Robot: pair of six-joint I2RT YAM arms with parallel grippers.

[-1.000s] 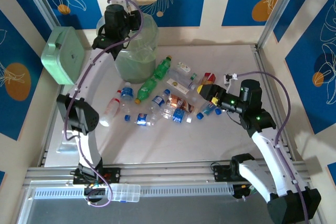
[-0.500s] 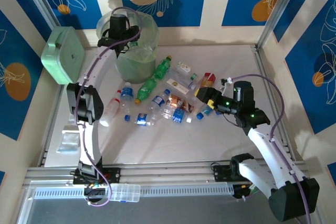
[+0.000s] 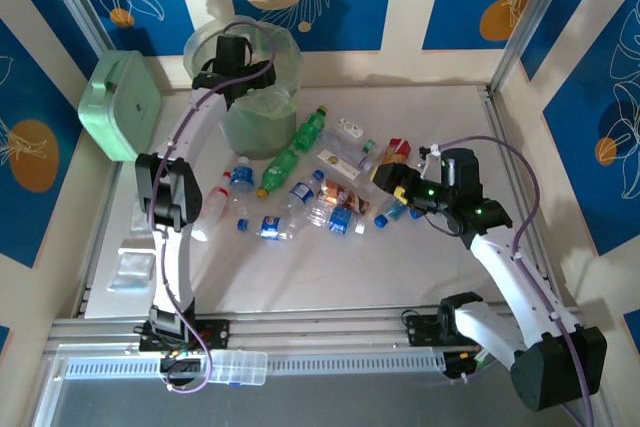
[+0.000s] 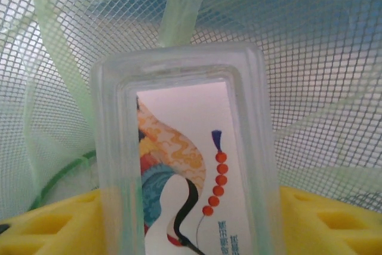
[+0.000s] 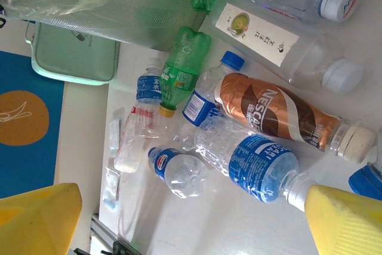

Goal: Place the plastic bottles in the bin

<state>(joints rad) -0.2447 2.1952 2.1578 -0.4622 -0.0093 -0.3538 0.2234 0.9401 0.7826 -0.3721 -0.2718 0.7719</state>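
Beneath the left end effector (image 4: pixel 188 225), grasping a clear bottle (image 4: pixel 185 147), the bin (image 3: pixel 265 112) is waiting; letting go seems next. Right end effector (image 5: pixel 191 219) is hovering released.

The left arm (image 3: pixel 190 127) stretches far forward, wrist tipped down, its left fingers (image 4: pixel 48 225) standing partly apart. The right arm (image 3: pixel 505 257) bends low, its right fingers (image 5: pixel 349 219) spread wide, pointing toward the left arm's side.

mint-green box (image 3: pixel 121 107): far left | clear compartment case (image 3: pixel 235 367): near edge, left | blue floral panels (image 3: pixel 340 2): behind
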